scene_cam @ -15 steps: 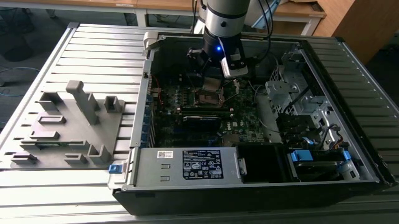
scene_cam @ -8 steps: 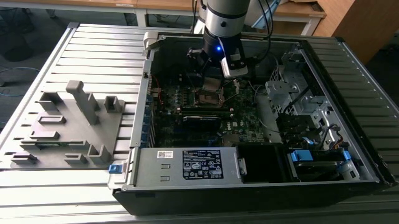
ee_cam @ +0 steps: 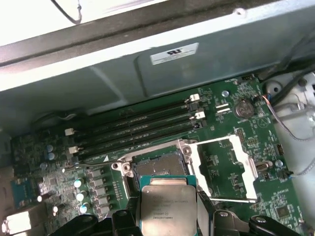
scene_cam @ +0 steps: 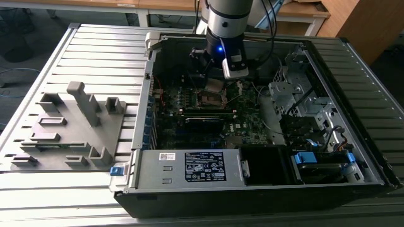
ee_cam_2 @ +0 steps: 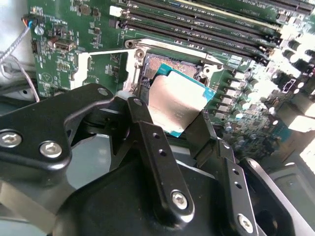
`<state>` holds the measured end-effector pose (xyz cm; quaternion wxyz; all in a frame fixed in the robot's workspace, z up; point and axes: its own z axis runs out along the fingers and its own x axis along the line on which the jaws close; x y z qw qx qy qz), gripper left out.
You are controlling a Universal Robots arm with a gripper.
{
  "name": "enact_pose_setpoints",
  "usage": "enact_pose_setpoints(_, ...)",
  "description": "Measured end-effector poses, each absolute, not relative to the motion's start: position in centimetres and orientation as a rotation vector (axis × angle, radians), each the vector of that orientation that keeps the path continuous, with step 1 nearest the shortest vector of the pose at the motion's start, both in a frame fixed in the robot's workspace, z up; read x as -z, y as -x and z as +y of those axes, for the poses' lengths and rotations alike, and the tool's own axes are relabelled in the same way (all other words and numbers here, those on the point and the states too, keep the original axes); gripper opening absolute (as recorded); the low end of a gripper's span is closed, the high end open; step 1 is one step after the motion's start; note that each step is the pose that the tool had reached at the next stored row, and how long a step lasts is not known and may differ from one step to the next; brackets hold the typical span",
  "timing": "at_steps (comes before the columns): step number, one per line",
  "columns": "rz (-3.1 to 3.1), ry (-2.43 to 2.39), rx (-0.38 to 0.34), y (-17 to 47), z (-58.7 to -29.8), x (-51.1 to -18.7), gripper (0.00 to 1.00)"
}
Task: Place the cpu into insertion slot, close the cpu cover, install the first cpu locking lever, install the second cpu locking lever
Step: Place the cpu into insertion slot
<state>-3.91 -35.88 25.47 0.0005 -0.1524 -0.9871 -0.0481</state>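
My gripper [ee_cam_2: 170, 117] is shut on the cpu [ee_cam_2: 178, 101], a flat square chip with a dull grey face and teal edge, gripped at two opposite sides. In the exterior view the gripper [scene_cam: 215, 85] hangs inside the open computer case, just above the insertion slot [scene_cam: 211, 99]. Both wrist views show the cpu [ee_cam: 168, 206] tilted and slightly off the open slot [ee_cam: 156, 164], not seated. The cpu cover [ee_cam: 246, 169], a silvery frame with a square cut-out, lies flipped open beside the slot [ee_cam_2: 172, 66]. I cannot tell the locking levers apart from the socket's metalwork.
Several long memory slots [ee_cam: 138, 128] run beside the socket. The case wall [scene_cam: 151, 80] stands at the exterior view's left, a drive cage [scene_cam: 296, 94] at its right, and the power supply [scene_cam: 189, 165] at the front. A grey fixture block [scene_cam: 69, 127] sits outside the case.
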Motion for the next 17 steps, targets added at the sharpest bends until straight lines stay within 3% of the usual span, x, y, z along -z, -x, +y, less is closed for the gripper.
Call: enact_pose_setpoints(17, -3.007, 0.942, 0.150, 3.91, -35.87, -25.29, 0.54)
